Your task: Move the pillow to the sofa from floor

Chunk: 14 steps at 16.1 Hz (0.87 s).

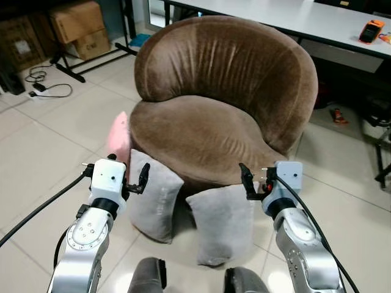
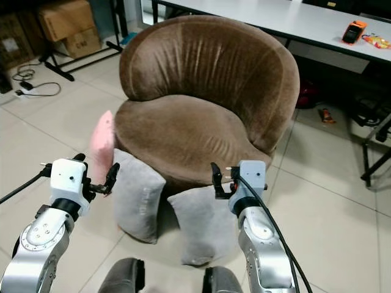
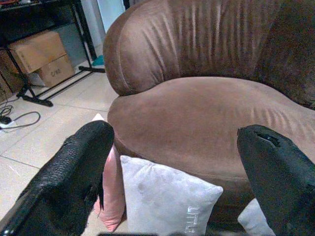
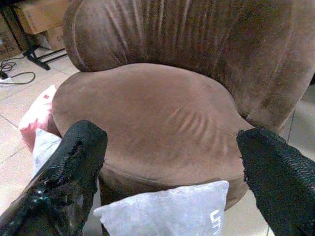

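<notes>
Two grey pillows stand on the tiled floor, leaning against the front of the round brown sofa: the left one and the right one. A pink pillow leans at the sofa's left side. My left gripper hovers open just above and in front of the left grey pillow. My right gripper hangs open above the right grey pillow, level with the seat edge. Neither gripper holds or touches anything.
A long white table with an orange device runs behind the sofa. Cardboard boxes and a black stand are at the back left, with cables on the floor. Open tiles lie on both sides.
</notes>
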Available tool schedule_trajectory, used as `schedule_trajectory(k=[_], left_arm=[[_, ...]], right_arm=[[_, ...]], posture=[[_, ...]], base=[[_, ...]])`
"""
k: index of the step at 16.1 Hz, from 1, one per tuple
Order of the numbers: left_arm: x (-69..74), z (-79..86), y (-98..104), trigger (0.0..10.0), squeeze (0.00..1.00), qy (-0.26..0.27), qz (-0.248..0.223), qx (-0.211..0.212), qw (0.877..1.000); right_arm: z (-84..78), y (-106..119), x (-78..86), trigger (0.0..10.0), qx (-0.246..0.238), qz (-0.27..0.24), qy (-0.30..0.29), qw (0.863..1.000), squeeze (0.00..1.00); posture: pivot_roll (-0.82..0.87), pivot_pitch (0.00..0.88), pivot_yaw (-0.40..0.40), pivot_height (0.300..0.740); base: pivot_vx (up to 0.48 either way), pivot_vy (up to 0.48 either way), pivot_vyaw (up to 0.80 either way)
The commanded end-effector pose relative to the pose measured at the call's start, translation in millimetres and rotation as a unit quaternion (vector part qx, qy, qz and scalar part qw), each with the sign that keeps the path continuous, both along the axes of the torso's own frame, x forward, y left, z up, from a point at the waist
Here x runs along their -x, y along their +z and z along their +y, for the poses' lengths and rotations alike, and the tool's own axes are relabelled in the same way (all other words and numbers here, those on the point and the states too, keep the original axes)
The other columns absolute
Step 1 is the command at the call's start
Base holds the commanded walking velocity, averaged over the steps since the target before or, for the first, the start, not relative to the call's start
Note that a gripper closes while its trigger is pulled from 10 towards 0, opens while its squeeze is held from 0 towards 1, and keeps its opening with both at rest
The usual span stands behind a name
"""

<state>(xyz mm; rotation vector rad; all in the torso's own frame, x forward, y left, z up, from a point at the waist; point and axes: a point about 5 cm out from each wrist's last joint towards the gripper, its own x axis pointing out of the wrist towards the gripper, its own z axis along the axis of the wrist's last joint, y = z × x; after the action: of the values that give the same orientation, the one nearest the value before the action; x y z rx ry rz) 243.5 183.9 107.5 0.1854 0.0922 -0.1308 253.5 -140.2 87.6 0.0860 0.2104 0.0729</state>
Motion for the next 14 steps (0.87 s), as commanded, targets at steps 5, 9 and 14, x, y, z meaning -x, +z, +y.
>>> schedule_trajectory(k=[5, 9, 14], left_arm=[[-5.5, -1.7, 0.9, 10.0, 0.0, -0.01, -0.004, -0.035, 0.999], [-5.8, -3.5, 1.7, 3.6, 0.0, -0.02, -0.007, -0.028, 0.999], [-7.1, -1.9, 2.0, 10.0, 0.0, -0.014, -0.011, -0.034, 0.999]], right_arm=[[-8.9, -1.6, 1.9, 10.0, 0.012, 0.004, -0.017, 1.0, 0.0], [-10.3, -1.7, 1.0, 10.0, 0.012, 0.005, -0.022, 1.0, 0.0], [-11.4, -4.1, 0.2, 10.0, 0.004, 0.021, -0.031, 0.999, 0.0]], posture=[[0.01, 0.0, -0.019, 0.656], [0.01, 0.0, -0.02, 0.656], [0.01, 0.0, -0.02, 0.656]], base=[[0.0, 0.0, 0.0], [0.328, 0.0, 0.0], [0.319, 0.0, -0.28]])
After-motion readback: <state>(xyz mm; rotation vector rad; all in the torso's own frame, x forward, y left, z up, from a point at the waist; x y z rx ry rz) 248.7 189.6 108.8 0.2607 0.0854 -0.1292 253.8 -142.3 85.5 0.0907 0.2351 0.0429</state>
